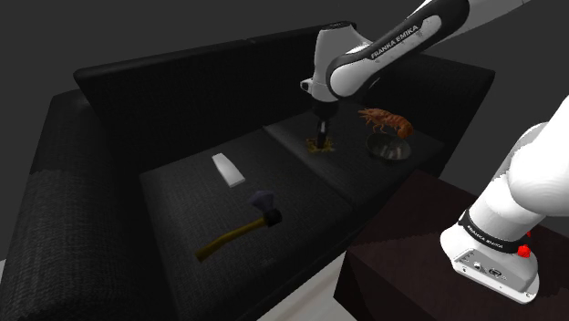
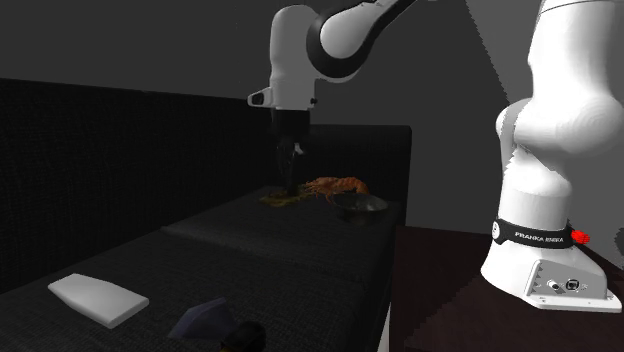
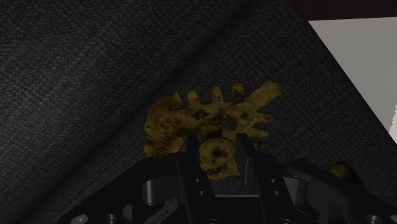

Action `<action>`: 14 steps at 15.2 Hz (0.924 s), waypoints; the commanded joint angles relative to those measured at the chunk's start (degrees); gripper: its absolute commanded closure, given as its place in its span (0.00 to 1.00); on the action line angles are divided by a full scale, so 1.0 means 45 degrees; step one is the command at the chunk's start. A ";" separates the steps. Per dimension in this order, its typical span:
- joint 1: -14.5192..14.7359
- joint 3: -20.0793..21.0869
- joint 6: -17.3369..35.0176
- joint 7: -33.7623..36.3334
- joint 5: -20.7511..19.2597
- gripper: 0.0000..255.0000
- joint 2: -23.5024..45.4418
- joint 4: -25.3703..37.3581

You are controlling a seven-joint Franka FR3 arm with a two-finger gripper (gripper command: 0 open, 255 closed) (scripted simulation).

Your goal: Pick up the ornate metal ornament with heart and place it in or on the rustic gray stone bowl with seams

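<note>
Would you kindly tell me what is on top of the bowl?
An orange crayfish appears to rest on the rim of the bowl. The part of the inside beneath it is covered and cannot be seen.

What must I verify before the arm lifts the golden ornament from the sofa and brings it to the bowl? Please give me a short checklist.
1. Grip: the jaws of the gripper clasp a lower lobe of the ornament: ok.
2. Grip position: the jaws hold one edge lobe, not the middle, so the ornament may tilt when lifted: not ok.
3. Ornament off the sofa: it lies flat on the cushion: not ok.
4. Room in the bowl: an orange crayfish sits over it: not ok.
5. Way to the bowl: nothing stands between ornament and bowl: ok.
6. Hammer and white block: both lie well aside: ok.
</note>
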 commanded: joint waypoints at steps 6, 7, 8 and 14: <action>-0.0878 -0.1226 0.0018 -0.2213 0.0116 1.00 -0.1915 -0.1954; -0.1018 -0.1426 0.0000 -0.2527 0.0081 1.00 -0.2151 -0.2176; -0.1161 -0.1635 -0.0022 -0.2840 0.0033 1.00 -0.2377 -0.2384; -0.2115 -0.2969 -0.0225 -0.4730 -0.0463 1.00 -0.3497 -0.3313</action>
